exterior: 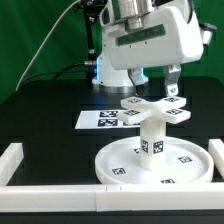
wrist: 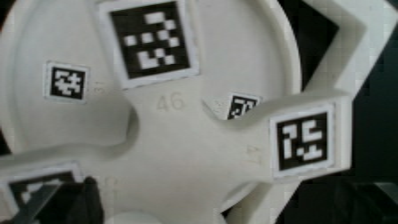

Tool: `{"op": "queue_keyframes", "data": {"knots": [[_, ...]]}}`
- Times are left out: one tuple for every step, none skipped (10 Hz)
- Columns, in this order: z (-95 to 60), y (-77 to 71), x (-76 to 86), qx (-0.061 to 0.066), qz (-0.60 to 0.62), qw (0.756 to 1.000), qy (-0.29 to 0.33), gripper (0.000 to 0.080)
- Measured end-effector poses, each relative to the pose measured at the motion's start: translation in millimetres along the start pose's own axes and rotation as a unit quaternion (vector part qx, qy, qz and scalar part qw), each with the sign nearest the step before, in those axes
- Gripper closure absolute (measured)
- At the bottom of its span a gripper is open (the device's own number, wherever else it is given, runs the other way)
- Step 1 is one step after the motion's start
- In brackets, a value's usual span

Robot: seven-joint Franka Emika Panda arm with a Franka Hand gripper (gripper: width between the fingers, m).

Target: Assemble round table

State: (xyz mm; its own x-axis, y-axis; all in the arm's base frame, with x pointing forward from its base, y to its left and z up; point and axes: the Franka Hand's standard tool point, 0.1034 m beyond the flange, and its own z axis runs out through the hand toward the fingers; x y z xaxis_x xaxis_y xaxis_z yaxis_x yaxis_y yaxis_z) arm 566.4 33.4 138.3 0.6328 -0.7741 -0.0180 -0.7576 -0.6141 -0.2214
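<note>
The wide round disc (exterior: pixel 120 166) lies flat on the black table. The short thick cylinder (exterior: pixel 151 136) stands upright on its middle. The flat-armed piece (exterior: pixel 150 108) sits on top of the cylinder. My gripper (exterior: pixel 152 90) hangs straight over it. Its two fingers are spread wide, with the tips level with the far side of the armed piece. The wrist view is filled by the armed piece (wrist: pixel 178 140) and its tags, seen very close. My fingers do not show clearly there.
The marker board (exterior: pixel 100 119) lies behind the disc toward the exterior view's left. White border rails run along the front (exterior: pixel 50 190), the left (exterior: pixel 10 158) and the right (exterior: pixel 216 150). The arm's base stands at the back.
</note>
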Motion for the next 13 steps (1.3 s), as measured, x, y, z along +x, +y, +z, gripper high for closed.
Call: {"op": "queue_keyframes", "data": {"knots": [[-1.0,-1.1,0.4,0.003,-0.037,0.999,0.005,0.0151],[0.3,3.2,2.7,0.011,-0.051,0.998,0.028,0.0151],[1.2,4.8,2.1,0.007,-0.083,0.996,0.025,0.0151],[0.9,4.7,2.7,0.006,-0.107,0.994,0.026,0.0151],[3.3,5.8,1.6,-0.008,-0.169,0.985,0.024,0.0151],[8.2,4.9,-0.3,-0.037,-0.248,0.968,0.018,0.0151],[11.0,2.0,-0.2,-0.057,-0.327,0.943,0.007,0.0151],[13.1,0.7,1.6,-0.062,-0.363,0.930,-0.002,0.0151],[12.8,1.1,2.1,-0.062,-0.364,0.929,0.000,0.0151],[13.2,1.2,2.0,-0.062,-0.363,0.930,0.000,0.0151],[13.3,1.3,1.8,-0.062,-0.363,0.930,0.000,0.0151],[15.2,5.5,-1.4,-0.067,-0.346,0.936,-0.019,0.0151],[17.5,9.3,1.3,-0.073,-0.338,0.938,-0.035,0.0151]]}}
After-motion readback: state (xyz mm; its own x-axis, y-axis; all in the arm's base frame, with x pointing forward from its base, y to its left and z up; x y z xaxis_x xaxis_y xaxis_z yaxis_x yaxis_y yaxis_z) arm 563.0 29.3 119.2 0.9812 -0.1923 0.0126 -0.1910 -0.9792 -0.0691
